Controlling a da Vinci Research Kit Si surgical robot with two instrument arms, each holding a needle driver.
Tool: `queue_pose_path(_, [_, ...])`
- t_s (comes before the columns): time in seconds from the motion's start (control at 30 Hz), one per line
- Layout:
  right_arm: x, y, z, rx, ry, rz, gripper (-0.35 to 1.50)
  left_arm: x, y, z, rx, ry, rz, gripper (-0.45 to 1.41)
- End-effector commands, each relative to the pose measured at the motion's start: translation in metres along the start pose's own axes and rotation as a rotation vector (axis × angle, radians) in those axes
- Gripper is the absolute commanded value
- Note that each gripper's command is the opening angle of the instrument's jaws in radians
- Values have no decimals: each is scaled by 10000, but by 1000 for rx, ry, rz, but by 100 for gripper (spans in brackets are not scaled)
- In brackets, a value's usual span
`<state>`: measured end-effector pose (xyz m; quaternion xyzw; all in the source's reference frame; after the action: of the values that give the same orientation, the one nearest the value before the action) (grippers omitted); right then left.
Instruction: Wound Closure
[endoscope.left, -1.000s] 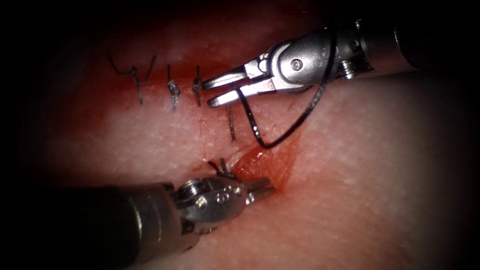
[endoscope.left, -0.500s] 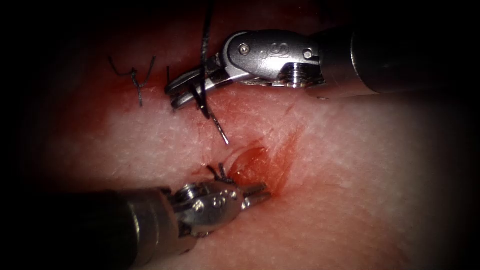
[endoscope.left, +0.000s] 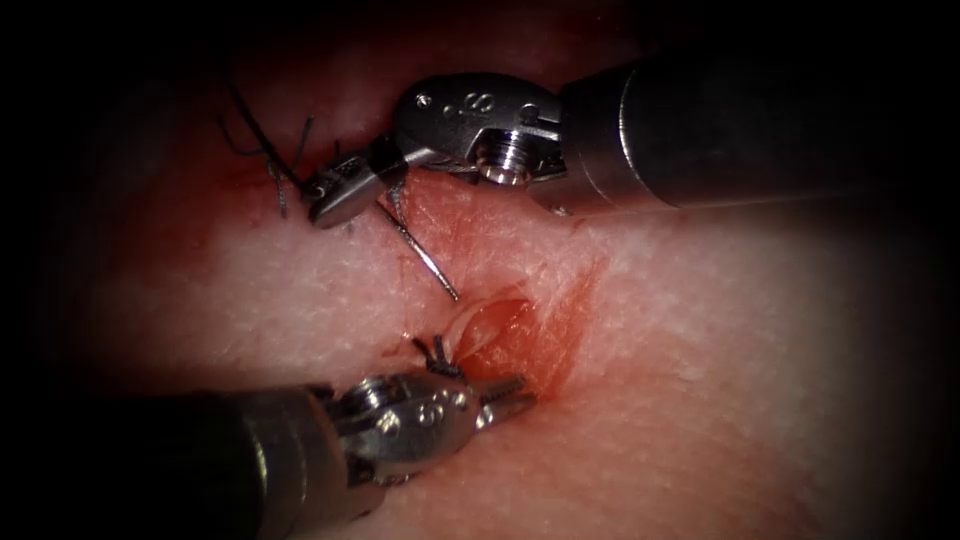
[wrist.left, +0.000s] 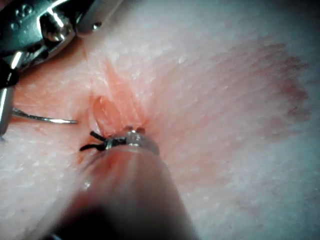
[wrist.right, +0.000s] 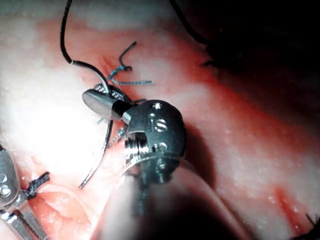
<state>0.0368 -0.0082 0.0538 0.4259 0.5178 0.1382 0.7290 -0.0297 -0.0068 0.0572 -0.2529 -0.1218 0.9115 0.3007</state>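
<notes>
**Right tool holds needle above the open cut**

The tissue (endoscope.left: 700, 330) lies under both tools. The right tool (endoscope.left: 345, 190) grips the needle (endoscope.left: 425, 262) near its swaged end, tip free, pointing toward the left tool (endoscope.left: 505, 390), whose jaws look slightly open, empty, beside a knot (endoscope.left: 440, 352).

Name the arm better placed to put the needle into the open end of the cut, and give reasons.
Right, probably. The right tool already holds the needle, its tip free above the tissue near the open cut. The left tool sits at the cut edge without the needle.
</notes>
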Motion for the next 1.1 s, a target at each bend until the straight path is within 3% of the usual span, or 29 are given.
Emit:
queue_pose_path(0.03, [-3,0,8,5,-6,20,-35,-2,5,8,-2,0,0,9])
queue_pose_path(0.47, [-18,-21,7,107,-37,183,-35,-17,3,-5,-7,-4,21,7])
queue_pose_path(0.7, [-29,-25,14,183,-32,285,-35,-27,19,-18,-5,-21,53,5])
queue_pose_path(0.9, [-45,-34,22,276,-29,404,-35,-22,25,-28,-12,-30,82,4])
queue_pose_path(1.1, [-63,-49,18,298,-45,488,-35,-18,24,-26,-11,-31,90,4])
